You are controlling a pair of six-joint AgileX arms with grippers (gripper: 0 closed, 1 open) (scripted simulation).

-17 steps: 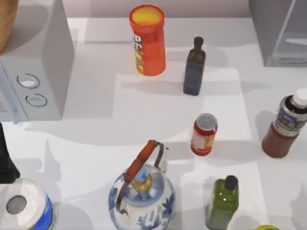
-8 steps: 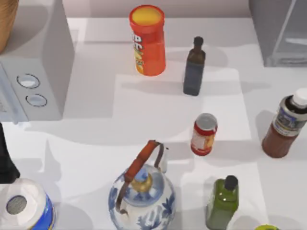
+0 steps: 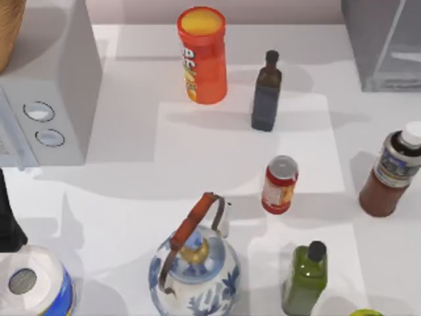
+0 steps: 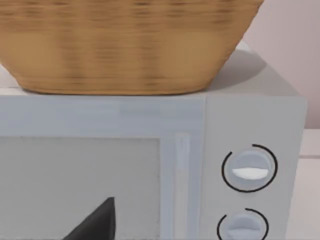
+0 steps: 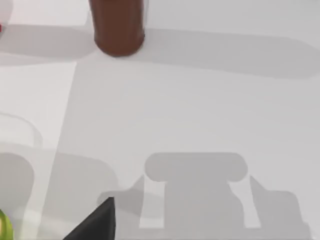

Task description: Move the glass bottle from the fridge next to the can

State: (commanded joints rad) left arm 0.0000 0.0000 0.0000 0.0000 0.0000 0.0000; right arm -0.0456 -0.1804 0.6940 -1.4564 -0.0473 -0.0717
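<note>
Fingers of either end effector cannot be judged open or closed: each wrist view catches just a dark finger tip, the left [image 4: 95,222] in front of the white box [image 4: 150,165] with two dials, the right [image 5: 95,222] above bare desk [image 5: 200,100]. Neither is seen holding or touching anything.

The bottle [image 3: 391,172] stands upright on the desk at the right edge of the top view, outside the fridge [image 3: 381,43], which sits in the far right corner. The can [image 3: 279,185] stands well apart to the bottle's left, with clear desk between them. A dark slim bottle [image 3: 266,92] and an orange tube [image 3: 202,56] stand behind the can; a green bottle [image 3: 305,278] and a blue-and-white kettle [image 3: 195,266] stand in front. A basket [image 4: 125,45] rests on the white box.
</note>
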